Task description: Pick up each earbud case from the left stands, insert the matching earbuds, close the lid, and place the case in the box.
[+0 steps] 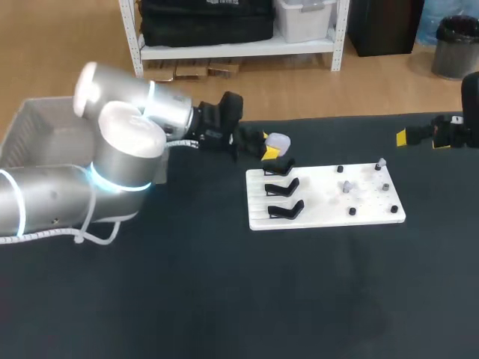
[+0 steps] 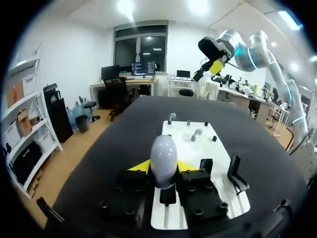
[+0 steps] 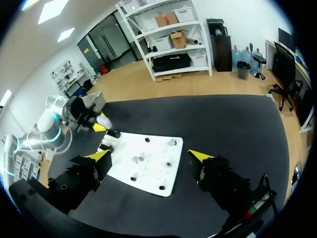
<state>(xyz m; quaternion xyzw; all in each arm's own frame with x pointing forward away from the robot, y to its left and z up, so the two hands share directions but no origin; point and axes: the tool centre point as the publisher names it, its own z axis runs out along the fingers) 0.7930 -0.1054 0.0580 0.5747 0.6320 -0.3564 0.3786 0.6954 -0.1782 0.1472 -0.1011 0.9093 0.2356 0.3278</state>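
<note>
A pale grey earbud case (image 1: 278, 140) sits between the yellow fingertips of my left gripper (image 1: 268, 149), which is shut on it just beyond the white board's (image 1: 325, 217) far left corner. In the left wrist view the case (image 2: 164, 159) stands upright in the gripper (image 2: 163, 168), over a black stand. Three black stands (image 1: 283, 188) line the board's left side, all bare. Small grey earbuds (image 1: 346, 186) and dark pegs dot its right half. My right gripper (image 1: 419, 137) hangs open off the board's far right corner, with nothing between its fingers (image 3: 149, 156).
A white mesh box (image 1: 37, 127) stands at the table's far left, partly behind my left arm (image 1: 112, 161). The dark cloth in front of the board is bare.
</note>
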